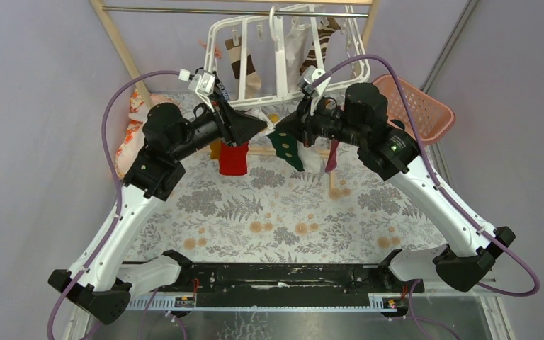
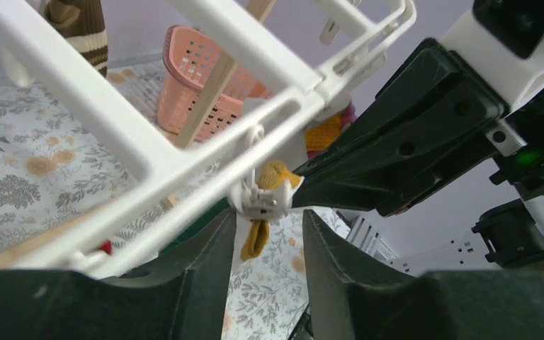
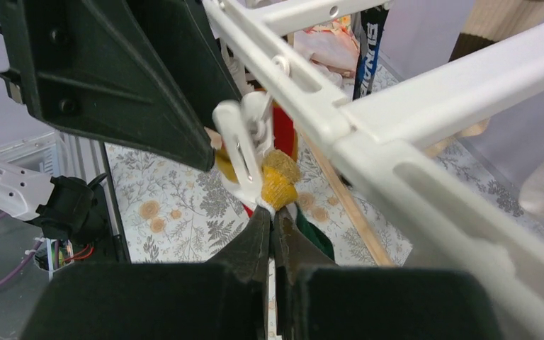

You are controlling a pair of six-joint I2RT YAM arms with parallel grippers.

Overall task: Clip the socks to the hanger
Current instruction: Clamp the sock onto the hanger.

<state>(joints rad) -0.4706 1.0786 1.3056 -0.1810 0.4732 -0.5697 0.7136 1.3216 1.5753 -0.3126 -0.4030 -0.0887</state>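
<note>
The white hanger [image 1: 281,71] hangs from the metal rod with brown-striped socks [image 1: 244,62] clipped to it. Red [image 1: 234,157], green [image 1: 285,149] and maroon [image 1: 331,156] socks hang from its near edge. My left gripper [image 1: 255,127] is open, and in the left wrist view [image 2: 268,216] its jaws stand either side of a white clip [image 2: 258,200] holding a yellow sock [image 2: 256,239]. My right gripper [image 1: 278,133] is shut on the yellow sock [image 3: 280,184], its tips [image 3: 275,212] just below the clip [image 3: 241,152]. The two grippers almost touch under the hanger bar [image 3: 432,92].
A pink lattice basket [image 1: 414,106] stands at the back right, also seen in the left wrist view [image 2: 205,78]. The wooden rack's legs [image 1: 120,42] flank the hanger. An orange-and-white cloth [image 1: 131,127] lies at the left. A floral cloth [image 1: 276,212] covers the table.
</note>
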